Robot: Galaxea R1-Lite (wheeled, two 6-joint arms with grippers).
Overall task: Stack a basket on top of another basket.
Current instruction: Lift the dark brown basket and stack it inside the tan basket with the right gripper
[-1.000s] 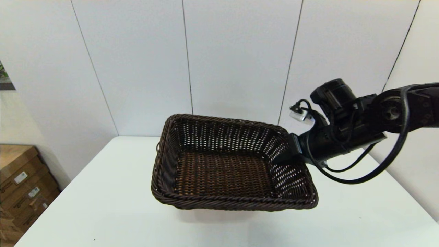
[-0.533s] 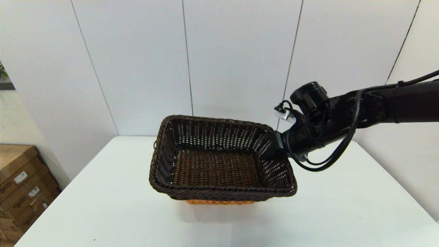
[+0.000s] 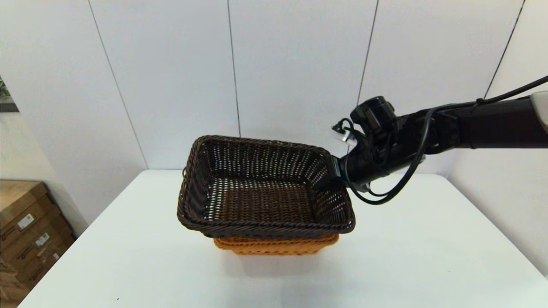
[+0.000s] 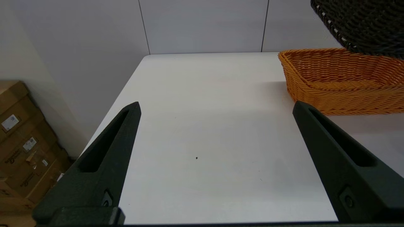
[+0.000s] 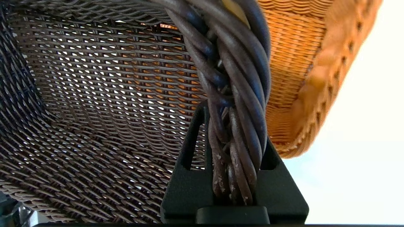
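The dark brown basket (image 3: pixel 261 201) hangs in the air, tilted slightly, with my right gripper (image 3: pixel 330 174) shut on the braided rim of its right side. In the right wrist view the two fingers (image 5: pixel 189 148) pinch that rim, and the dark basket (image 5: pixel 94 94) fills the left and middle of the view. The orange basket (image 3: pixel 274 246) stands on the table directly below, only its near edge showing; it also shows through the weave and beside it (image 5: pixel 300 63). A gap separates the two baskets (image 4: pixel 341 85). My left gripper (image 4: pixel 217 105) stands open over the table's left part, holding nothing.
The white table (image 3: pixel 128 256) backs onto a panelled wall (image 3: pixel 299 64). Cardboard boxes (image 3: pixel 25 231) are stacked on the floor beyond the table's left edge, also seen from the left wrist (image 4: pixel 22 145).
My right arm has carried the dark basket to the left and farther from me. The orange basket's near edge has come into view beneath it.
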